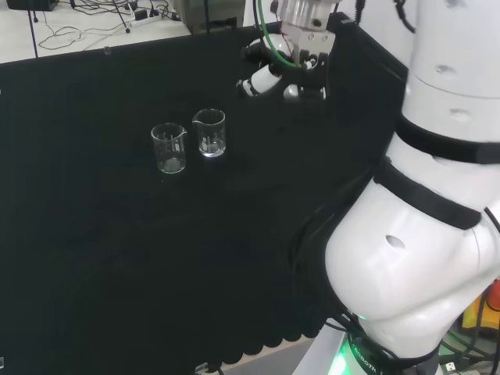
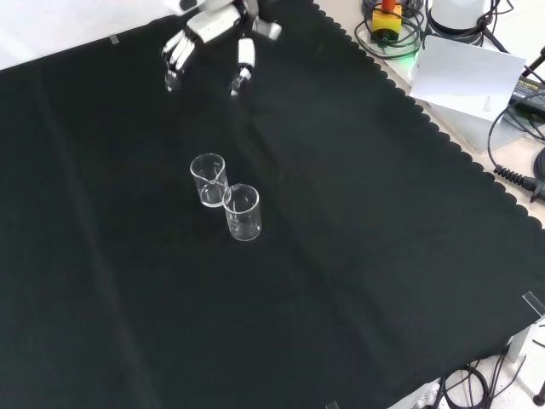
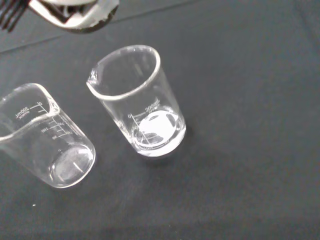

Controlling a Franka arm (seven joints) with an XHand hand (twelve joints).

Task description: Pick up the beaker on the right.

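Right beaker (image 1: 209,132) upright mid-cloth in the head view, just beside the left beaker (image 1: 169,148) at its 8 o'clock, hand (image 1: 269,72) at 2 o'clock, well apart, fingers relaxed and spread, holding nothing, bare black cloth (image 1: 117,258) all round, white graduation marks on both beakers.

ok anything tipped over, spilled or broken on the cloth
Nothing stands out. Both beakers stand upright, close together on the black cloth, the right one with a little clear liquid in it, and whole as far as the views show. The hand hangs apart from them, holding nothing.
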